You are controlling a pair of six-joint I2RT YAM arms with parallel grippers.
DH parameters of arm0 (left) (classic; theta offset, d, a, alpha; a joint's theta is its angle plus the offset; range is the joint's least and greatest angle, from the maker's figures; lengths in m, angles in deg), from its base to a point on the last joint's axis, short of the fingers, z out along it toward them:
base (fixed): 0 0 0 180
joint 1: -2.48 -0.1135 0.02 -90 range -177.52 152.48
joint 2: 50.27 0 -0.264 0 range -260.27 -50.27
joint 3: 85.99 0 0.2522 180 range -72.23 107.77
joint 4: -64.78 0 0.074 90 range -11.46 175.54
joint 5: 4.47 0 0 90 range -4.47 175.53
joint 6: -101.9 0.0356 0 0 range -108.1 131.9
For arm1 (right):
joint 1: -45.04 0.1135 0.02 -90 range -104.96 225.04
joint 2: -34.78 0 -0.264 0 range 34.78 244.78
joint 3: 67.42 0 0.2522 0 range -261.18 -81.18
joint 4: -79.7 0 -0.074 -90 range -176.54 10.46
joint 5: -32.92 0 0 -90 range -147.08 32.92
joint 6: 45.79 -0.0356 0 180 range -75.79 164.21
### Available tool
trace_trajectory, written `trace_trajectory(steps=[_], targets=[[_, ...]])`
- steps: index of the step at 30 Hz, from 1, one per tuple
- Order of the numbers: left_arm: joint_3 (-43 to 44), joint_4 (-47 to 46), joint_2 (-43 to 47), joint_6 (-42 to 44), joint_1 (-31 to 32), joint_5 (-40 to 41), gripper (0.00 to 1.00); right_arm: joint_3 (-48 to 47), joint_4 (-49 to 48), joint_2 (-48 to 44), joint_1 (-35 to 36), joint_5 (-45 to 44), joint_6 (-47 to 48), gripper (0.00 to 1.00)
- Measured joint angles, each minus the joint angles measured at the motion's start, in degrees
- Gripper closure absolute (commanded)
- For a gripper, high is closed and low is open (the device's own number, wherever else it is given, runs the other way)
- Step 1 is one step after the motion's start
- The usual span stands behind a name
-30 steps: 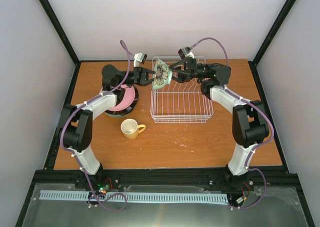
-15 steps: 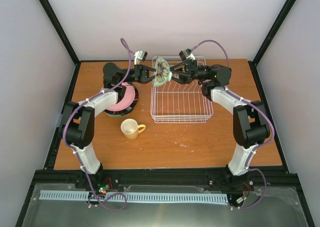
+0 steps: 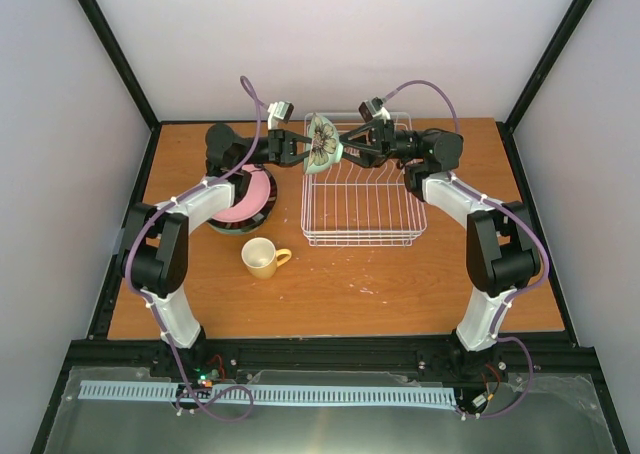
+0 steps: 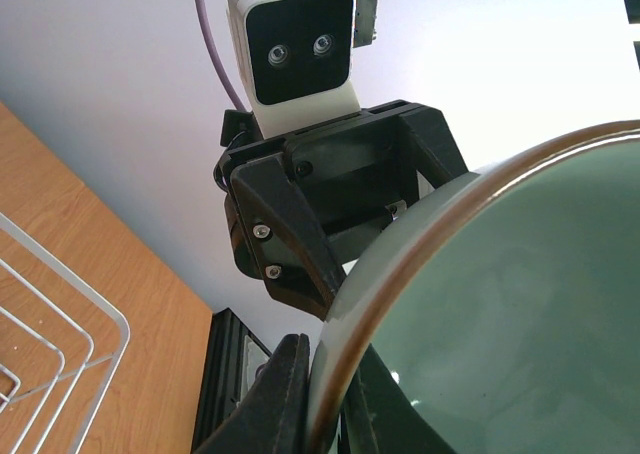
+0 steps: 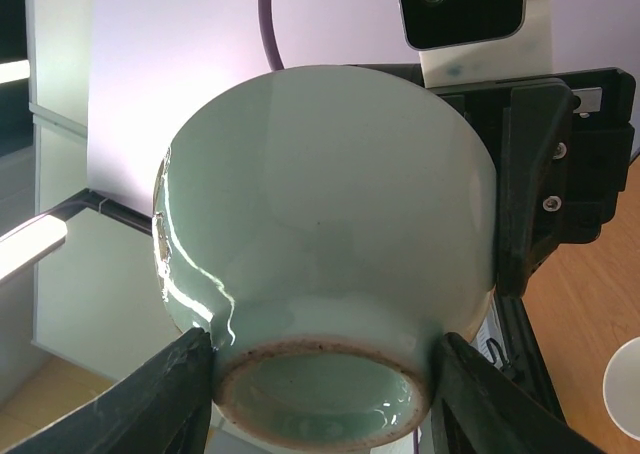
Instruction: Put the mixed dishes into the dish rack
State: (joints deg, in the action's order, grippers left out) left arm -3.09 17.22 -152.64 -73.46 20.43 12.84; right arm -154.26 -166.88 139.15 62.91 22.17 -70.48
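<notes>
Over the last second the mint green bowl (image 3: 321, 144) has stayed almost in place, and the right gripper (image 3: 346, 150) has drawn its jaws in around the bowl's base. At the far left of the table (image 3: 400, 284) the pink plate (image 3: 250, 196) lies on a dark-rimmed plate (image 3: 262, 217), both partly hidden under the left arm. Just in front of them the pale yellow mug (image 3: 262, 258) stands upright with its handle pointing right, close to the rack's front left corner. The left gripper (image 3: 300, 152) is clamped on the bowl's brown-edged rim; in its wrist view the two fingers (image 4: 285, 399) pinch that rim (image 4: 400, 274) from inside and outside. The bowl hangs tipped on its side in the air over the far left corner of the dish rack (image 3: 365, 209), open mouth facing the left arm and foot ring facing the right arm. In the right wrist view the fingers (image 5: 180, 379) stand on either side of the bowl's (image 5: 320, 204) foot ring, at or just off its edge. Whether they are pressing on it cannot be told. The white wire rack sits right of centre with nothing visible in it.
</notes>
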Motion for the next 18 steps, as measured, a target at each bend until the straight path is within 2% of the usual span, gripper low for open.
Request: trace_trajectory(steps=[4, 12, 18], targets=[[0.0, 0.2, 0.0, 0.3, 0.0, 0.0, 0.99, 0.0, 0.0, 0.0, 0.0, 0.0, 0.0, 0.96], [0.4, 1.4, 0.0, 1.3, 0.0, 0.0, 0.95, 0.0, 0.0, 0.0, -0.1, -0.1, 0.2, 0.97], [0.7, 1.8, -0.5, 2.2, 0.0, 0.2, 0.88, 0.1, 1.5, 0.0, -0.3, -0.1, 1.5, 0.97]])
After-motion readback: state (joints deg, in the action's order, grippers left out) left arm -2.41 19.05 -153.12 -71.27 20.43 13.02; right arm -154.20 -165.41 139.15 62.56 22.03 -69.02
